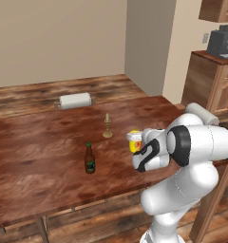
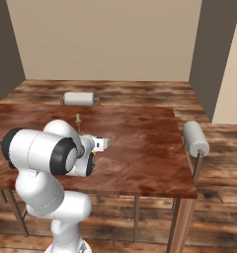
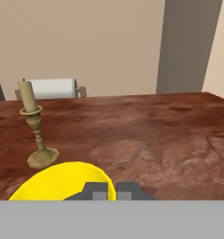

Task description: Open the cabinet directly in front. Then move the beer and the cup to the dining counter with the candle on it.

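Note:
The yellow cup (image 1: 134, 141) is upright in my gripper (image 1: 139, 144), over the near right part of the dining counter (image 1: 40, 142). In the hand view its yellow rim (image 3: 62, 183) fills the bottom left, with my gripper (image 3: 112, 191) shut on the rim. I cannot tell whether the cup touches the wood. The candle (image 1: 107, 126) stands in its brass holder just beyond the cup, and looks close and tall in the hand view (image 3: 34, 126). The beer (image 1: 90, 159) stands upright on the counter, left of the cup and apart from it.
A chair with a pale roll back (image 1: 75, 100) sits at the counter's far side, another (image 2: 195, 138) at its right side. A wooden base unit (image 1: 208, 80) with a dark appliance (image 1: 221, 42) stands to the right, under a wall cabinet corner (image 1: 219, 9).

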